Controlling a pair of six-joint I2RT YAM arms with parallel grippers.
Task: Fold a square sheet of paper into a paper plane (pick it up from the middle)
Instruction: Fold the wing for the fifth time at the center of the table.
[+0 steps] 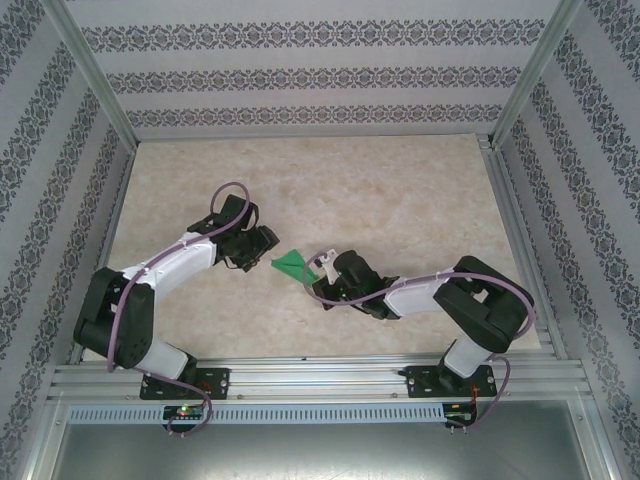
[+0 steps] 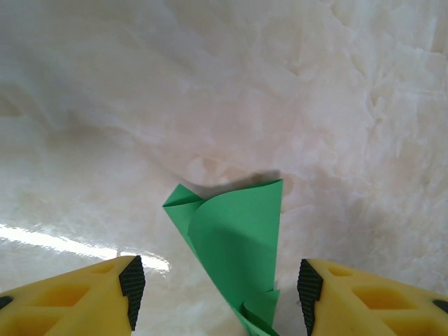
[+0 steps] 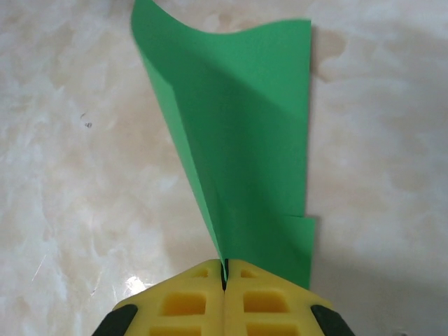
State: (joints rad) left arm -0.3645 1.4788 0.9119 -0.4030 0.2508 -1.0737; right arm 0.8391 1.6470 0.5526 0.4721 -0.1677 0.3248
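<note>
- Overhead, the paper plane [image 1: 293,263] is near the centre of the desk [image 1: 400,180], with the left end effector [image 1: 265,243] at its 10 o'clock and the right end effector [image 1: 325,268] at its 3 o'clock.
- The right wrist view shows yellow fingers [image 3: 196,304] clamped together on its narrow end.
- The left wrist view shows the left fingers [image 2: 105,287] apart, flanking the plane without touching it.

Top external view: bright, even, diffuse light from above; only faint, soft shadows fall on the table [image 1: 400,180]; image slightly soft, fine detail smeared. Left wrist view: tabletop washed out and hazy; a white glare streak crosses the lower left; a narrow dark shadow sits behind the upper edge of the green paper [image 2: 234,238]. Right wrist view: paper's top edge blurred; a grey shadow lies to its right; colour vivid.
</note>
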